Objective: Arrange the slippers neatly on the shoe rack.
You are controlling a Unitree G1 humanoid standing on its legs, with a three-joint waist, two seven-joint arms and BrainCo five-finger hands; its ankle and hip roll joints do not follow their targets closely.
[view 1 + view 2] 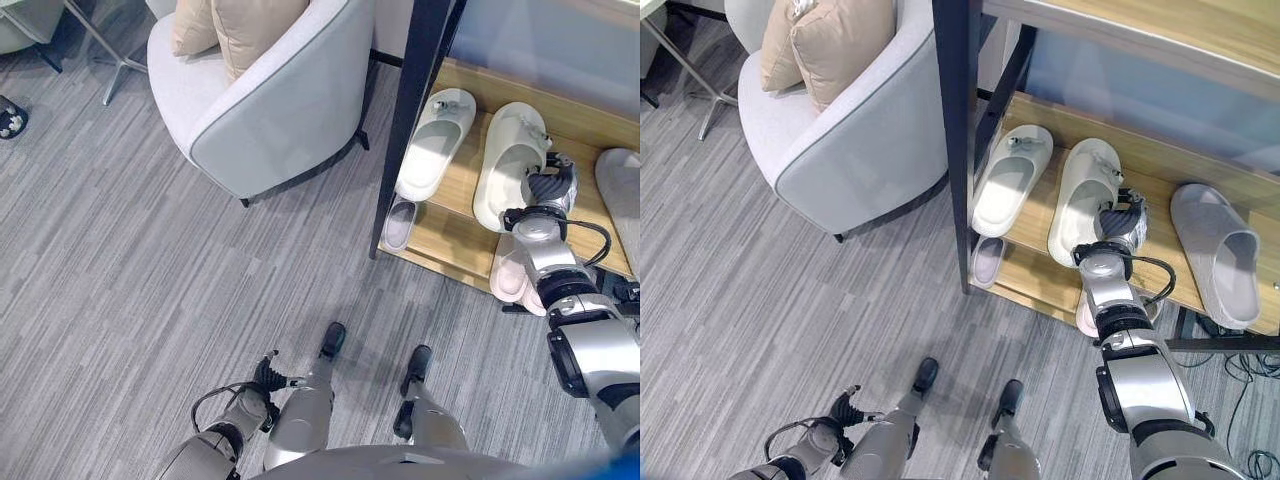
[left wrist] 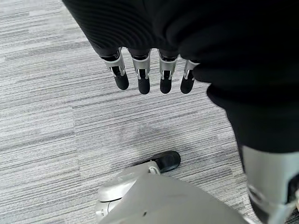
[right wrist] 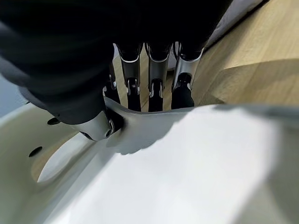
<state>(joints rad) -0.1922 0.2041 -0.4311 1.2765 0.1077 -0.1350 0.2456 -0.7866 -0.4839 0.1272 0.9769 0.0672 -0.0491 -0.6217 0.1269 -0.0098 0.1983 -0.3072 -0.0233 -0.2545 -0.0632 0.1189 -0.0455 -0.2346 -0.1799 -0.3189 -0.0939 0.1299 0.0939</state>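
We see two cream slippers side by side on the wooden shoe rack (image 1: 1160,170), toes toward the back. The left cream slipper (image 1: 1008,180) lies flat near the dark post. The right cream slipper (image 1: 1082,198) has its right side rim pinched by our right hand (image 1: 1121,222). A grey slipper (image 1: 1217,252) lies further right on the same shelf, apart from them. On the lower shelf sit a small lilac slipper (image 1: 987,260) and a pink slipper (image 1: 510,272), partly hidden.

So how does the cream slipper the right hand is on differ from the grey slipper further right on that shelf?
The cream slipper is pale and pinched at its edge by the right hand; the grey slipper is darker and untouched. The cream slipper's toe points into the rack, as does the grey slipper's. Both lie on the same wooden shelf.
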